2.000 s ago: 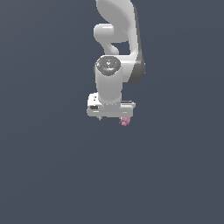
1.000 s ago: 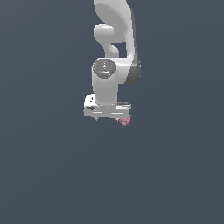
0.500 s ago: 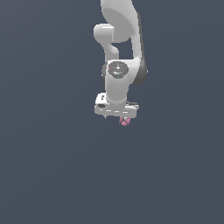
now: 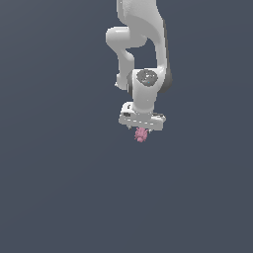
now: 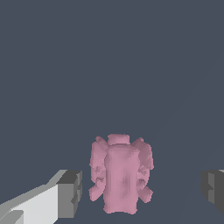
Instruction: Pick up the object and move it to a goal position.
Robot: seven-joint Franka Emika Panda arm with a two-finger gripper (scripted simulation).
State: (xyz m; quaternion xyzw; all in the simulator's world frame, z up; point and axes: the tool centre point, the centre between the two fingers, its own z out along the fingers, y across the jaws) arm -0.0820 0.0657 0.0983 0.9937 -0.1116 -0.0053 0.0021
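Pink object (image 5: 120, 175) x1 | claw (image 5: 142, 190) x1, fingers apart, not touching

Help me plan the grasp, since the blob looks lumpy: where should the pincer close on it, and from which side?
Probably straight down from above, closing on the blob's two long flanks. In the wrist view its smoother central body is narrower than the open gap, and it already lies between the fingers, apart from both. The bumpy side lobes may slip, so centre the pincer on mid-body.
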